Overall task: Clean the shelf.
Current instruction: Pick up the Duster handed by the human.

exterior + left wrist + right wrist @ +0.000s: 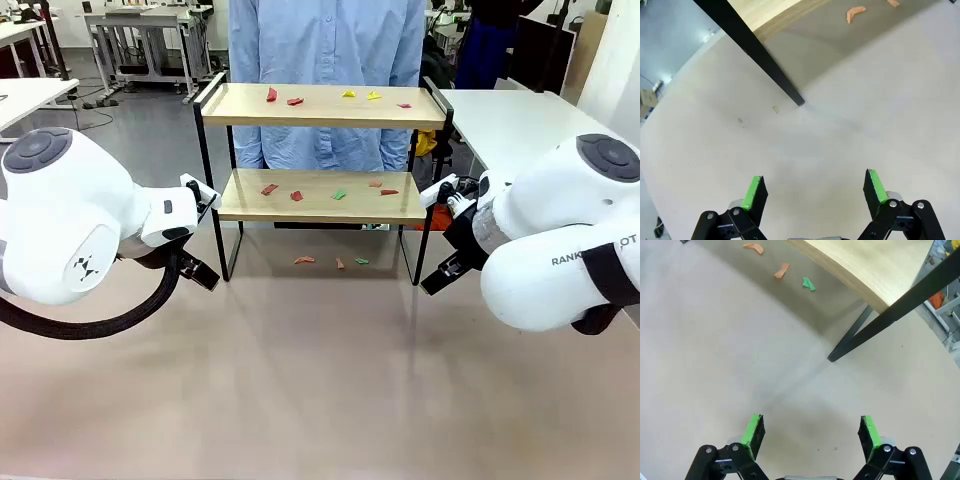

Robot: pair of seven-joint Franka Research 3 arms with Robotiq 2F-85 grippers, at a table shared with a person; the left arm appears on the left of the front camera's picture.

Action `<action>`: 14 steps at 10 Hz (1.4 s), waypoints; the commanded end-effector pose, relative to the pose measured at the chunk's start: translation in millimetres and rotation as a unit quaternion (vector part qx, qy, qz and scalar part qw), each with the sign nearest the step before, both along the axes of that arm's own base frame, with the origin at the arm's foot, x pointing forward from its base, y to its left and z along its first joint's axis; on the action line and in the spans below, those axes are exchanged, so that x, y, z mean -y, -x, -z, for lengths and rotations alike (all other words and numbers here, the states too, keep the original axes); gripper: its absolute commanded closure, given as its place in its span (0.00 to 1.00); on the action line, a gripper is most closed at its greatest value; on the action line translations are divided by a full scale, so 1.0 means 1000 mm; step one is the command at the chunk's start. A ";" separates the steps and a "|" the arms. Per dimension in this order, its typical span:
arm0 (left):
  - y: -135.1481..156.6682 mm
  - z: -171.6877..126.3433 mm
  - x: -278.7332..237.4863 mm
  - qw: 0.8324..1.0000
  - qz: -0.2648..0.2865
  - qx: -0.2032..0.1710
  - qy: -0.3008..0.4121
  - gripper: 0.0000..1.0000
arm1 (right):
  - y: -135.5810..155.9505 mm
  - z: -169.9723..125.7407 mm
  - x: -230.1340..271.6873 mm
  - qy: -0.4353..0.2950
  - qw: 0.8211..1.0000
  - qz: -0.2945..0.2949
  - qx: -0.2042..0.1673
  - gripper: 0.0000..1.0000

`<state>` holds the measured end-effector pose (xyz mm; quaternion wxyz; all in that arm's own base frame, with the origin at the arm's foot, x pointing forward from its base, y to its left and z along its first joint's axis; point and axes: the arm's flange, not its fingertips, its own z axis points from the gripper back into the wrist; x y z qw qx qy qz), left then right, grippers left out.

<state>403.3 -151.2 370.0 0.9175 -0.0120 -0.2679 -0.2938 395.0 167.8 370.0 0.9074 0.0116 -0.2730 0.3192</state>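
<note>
Nothing is lifted yet: the shelf [320, 110] stands mid-table [320, 400] right in front of the person [330, 40], with small coloured scraps [297, 196] scattered over both boards and on the tabletop beneath. The left gripper [815, 187] and right gripper [812, 427] hover low beside its front corners, fingers spread wide and empty. This looks like the very start, and the next move calls for one arm to reach in and pinch a thin scrap off the wood.

So the shelf [250, 208] sits on the table [320, 390] at 12 o'clock, with a person [325, 40] right behind it. There are scraps [271, 94] on the top board [320, 108], the lower board [350, 210] and the table underneath. The left gripper [815, 187] is at the shelf's 9 o'clock and the right gripper [811, 430] at its 3, each near a front leg.
</note>
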 end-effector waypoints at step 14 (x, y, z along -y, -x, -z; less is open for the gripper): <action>-0.014 -0.085 -0.038 0.997 0.020 -0.009 0.071 0.00 | -0.004 -0.088 0.013 -0.027 0.998 -0.006 0.050 0.00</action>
